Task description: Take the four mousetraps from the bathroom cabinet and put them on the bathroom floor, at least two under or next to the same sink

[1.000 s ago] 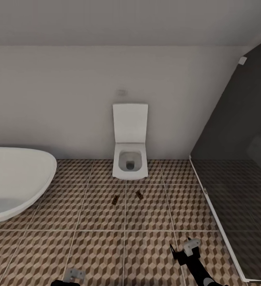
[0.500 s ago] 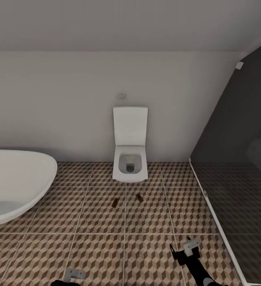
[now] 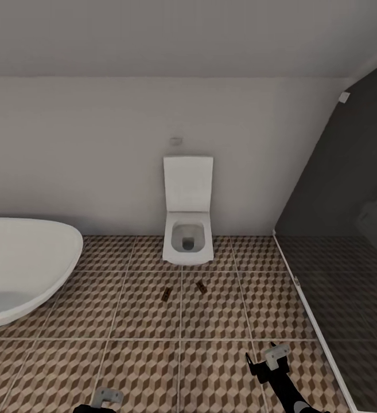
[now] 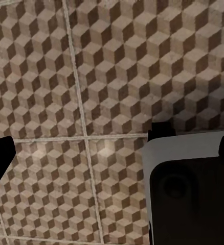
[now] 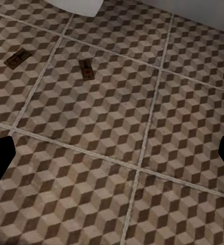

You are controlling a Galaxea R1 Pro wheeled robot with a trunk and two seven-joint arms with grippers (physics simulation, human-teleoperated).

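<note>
1. Mousetraps: two small brown wooden boards (image 3: 166, 294) (image 3: 201, 286) lie on the cube-patterned tile floor (image 3: 142, 367), just before the white toilet (image 3: 188, 244).
2. Right gripper (image 5: 112, 153) hangs spread wide, empty.
3. Left gripper (image 4: 112, 148) likewise spread, empty.

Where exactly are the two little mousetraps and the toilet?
Left mousetrap (image 3: 166, 294), head view, middle of its board.
Right mousetrap (image 3: 201, 286), head view, middle of its board.
Toilet (image 3: 187, 250), head view, front rim of the bowl.
</note>
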